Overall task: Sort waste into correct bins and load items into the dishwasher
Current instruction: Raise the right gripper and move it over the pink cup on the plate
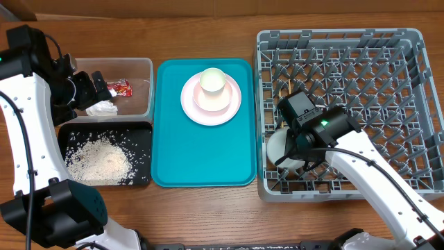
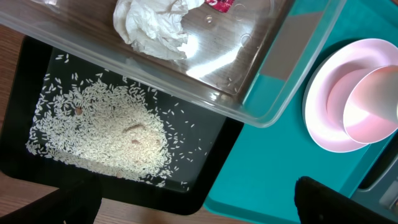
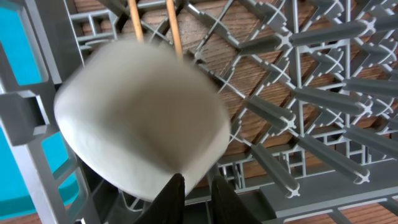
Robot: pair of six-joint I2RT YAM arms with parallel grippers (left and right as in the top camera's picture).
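Though napkin [image 1: 102, 108] and rice [image 1: 99, 157] are binned, plate [image 1: 191, 104] and cup [image 1: 212, 80] wait; my left claw [image 2: 199, 208] gapes, right claw [image 3: 194, 196] I can't tell

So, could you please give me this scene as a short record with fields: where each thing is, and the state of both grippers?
clear tub: holds crumpled napkin and red wrapper
black tray: holds loose rice
teal tray: pink plate with a cup on it
dish rack: chopsticks and white bowl, in the front corner beside the teal tray
left gripper: open, above the tub and black tray
right gripper: fingers close together at the bowl's rim; grip unclear
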